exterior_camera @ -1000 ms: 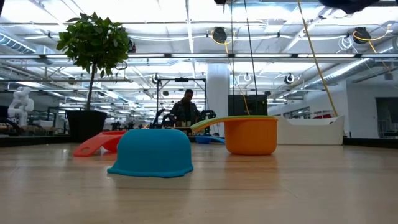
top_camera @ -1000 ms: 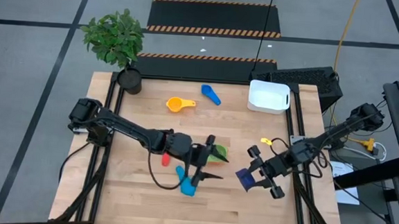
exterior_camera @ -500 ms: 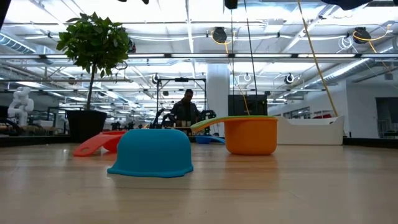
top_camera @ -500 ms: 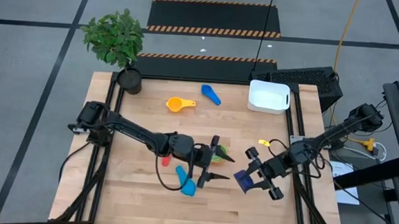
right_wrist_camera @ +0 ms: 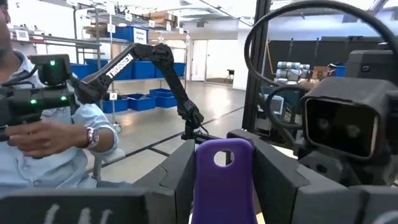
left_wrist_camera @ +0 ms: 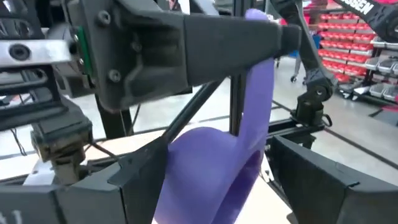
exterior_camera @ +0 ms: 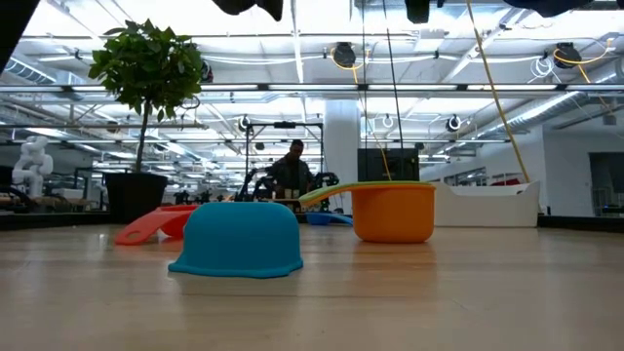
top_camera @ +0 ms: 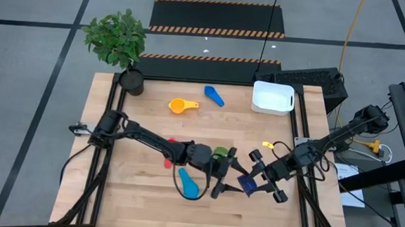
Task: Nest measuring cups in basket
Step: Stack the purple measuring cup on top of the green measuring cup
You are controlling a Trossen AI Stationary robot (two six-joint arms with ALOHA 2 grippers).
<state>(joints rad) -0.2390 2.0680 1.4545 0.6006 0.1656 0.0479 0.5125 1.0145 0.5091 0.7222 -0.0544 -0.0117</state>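
High view: left end effector (top_camera: 228, 183) has travelled right across the table (top_camera: 127, 200) since a second ago, fingers spread around the navy cup (top_camera: 247, 184) (handover likely). Right end effector (top_camera: 253, 180) grips that cup's handle. Basket (top_camera: 272, 98) sits at the far right corner, well apart.

My worktop (top_camera: 133, 204) is pale wood grain, with a white basket (top_camera: 272, 98) at its far right corner. Near the far edge I see an orange cup (top_camera: 182, 106) and a mid blue cup (top_camera: 214, 96); nearer the front, a light blue cup (top_camera: 191, 185), a green cup (top_camera: 219, 153), and what may be a red cup (top_camera: 169, 161), mostly hidden. My right gripper's cup (right_wrist_camera: 224, 177) is navy-purple.
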